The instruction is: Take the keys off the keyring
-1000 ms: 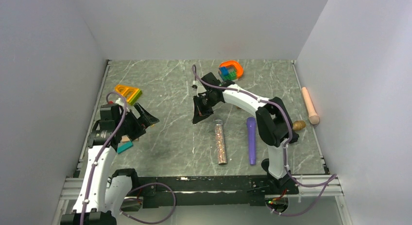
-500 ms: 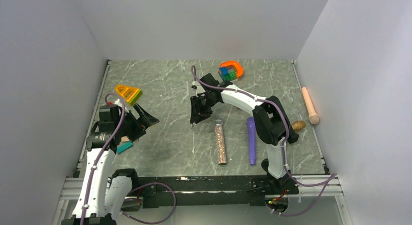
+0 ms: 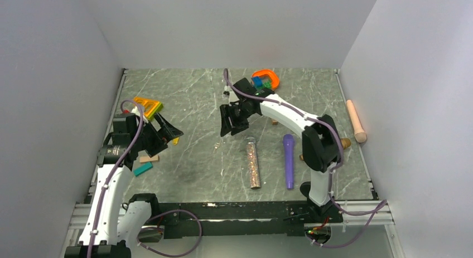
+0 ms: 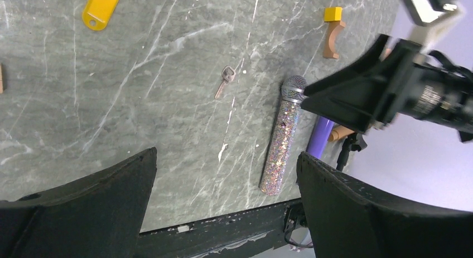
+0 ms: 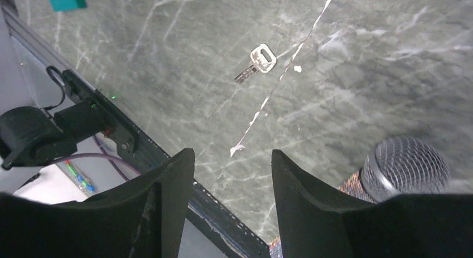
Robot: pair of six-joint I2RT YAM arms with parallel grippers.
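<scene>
One small pale-gold key (image 5: 257, 60) lies flat and alone on the marble table, also in the top view (image 3: 217, 147) and the left wrist view (image 4: 225, 79). My right gripper (image 5: 232, 153) hangs open above and behind the key, with nothing between its fingers (image 3: 226, 124). A yellow key tag (image 4: 100, 8) lies to the key's left, close by my left gripper (image 3: 170, 130); I cannot make out a keyring on it. The left gripper (image 4: 227, 155) is wide open and empty.
A glitter microphone (image 3: 254, 163) and a purple one (image 3: 288, 160) lie right of the key. An orange-yellow triangular frame (image 3: 148, 106), a teal block (image 3: 143, 169), an orange arch with coloured blocks (image 3: 263, 79) and a wooden pestle (image 3: 356, 120) ring the table.
My right gripper has opened and pulled back from the table. The key now lies free on the marble in front of it. The left arm shifted slightly.
</scene>
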